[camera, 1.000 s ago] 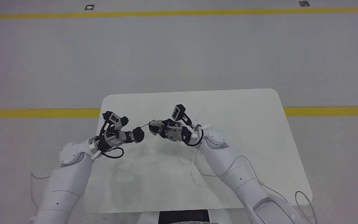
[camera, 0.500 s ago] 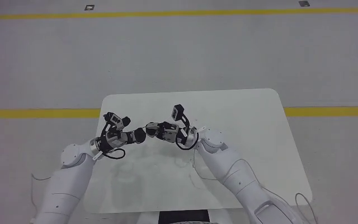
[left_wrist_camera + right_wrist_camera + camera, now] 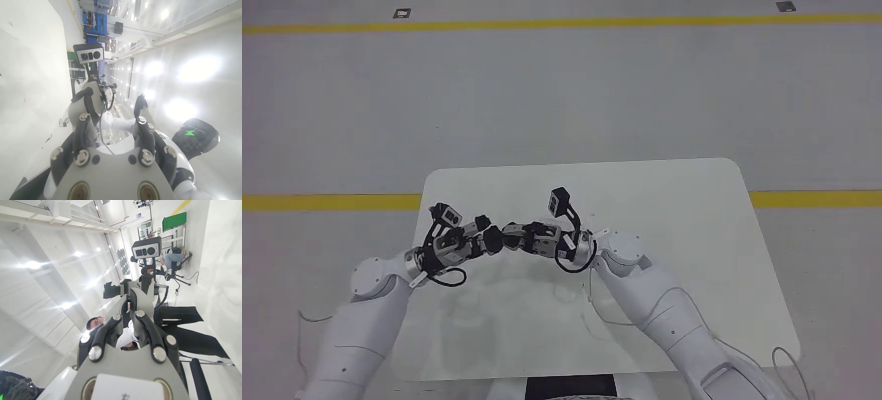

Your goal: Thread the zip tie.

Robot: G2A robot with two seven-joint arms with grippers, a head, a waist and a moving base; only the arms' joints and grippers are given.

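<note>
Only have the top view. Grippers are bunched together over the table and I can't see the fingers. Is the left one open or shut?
Observer: Open. In the left wrist view, the left gripper has its fingers standing well apart.
Operator: And the right?
Observer: Shut, as far as I can see. In the right wrist view, the right gripper has its fingers drawn together, tips nearly meeting.
Operator: Zip tie in it?
Observer: Can't tell, the zip tie is too thin to make out between the pads. What that view does show is a black finger tip, apparently the left gripper's, close beside the right fingertips.
</note>
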